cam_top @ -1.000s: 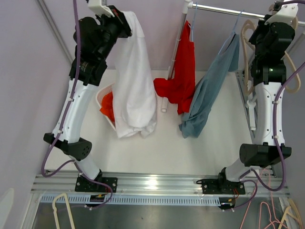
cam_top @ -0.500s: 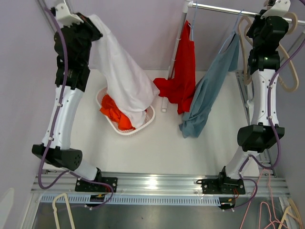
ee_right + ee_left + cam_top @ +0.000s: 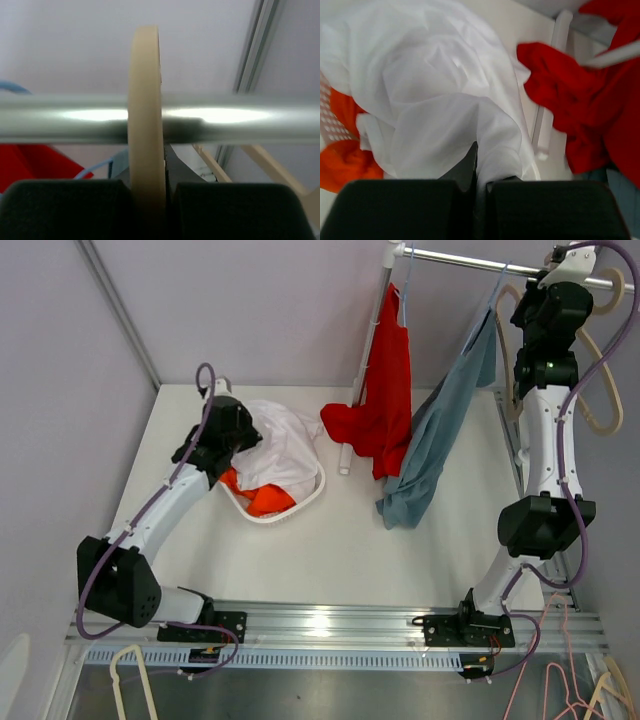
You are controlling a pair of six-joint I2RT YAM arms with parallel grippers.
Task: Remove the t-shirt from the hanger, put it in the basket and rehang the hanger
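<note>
**On the basket point(image 3: 280, 516): t-shirt point(image 3: 285, 450) heaped, hanger point(image 3: 145, 100) up at the rail point(image 3: 240, 122)**

At the bench's point(image 3: 340, 550) left side, the white t-shirt lies crumpled over orange cloth point(image 3: 262, 498) in the basket. The left pincer point(image 3: 479, 172) is clamped on its fabric. Nearby, a red shirt point(image 3: 385, 390) and a blue shirt point(image 3: 440, 430) hang from the rail. Up there, the right pincer point(image 3: 150, 192) grips the beige hanger where it crosses the rail.

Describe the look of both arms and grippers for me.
Both arms, left arm and right arm, have white link shells with black joint housings, and a purple cable loops along each. The left gripper and right gripper have blocky matte-black fingers.
</note>
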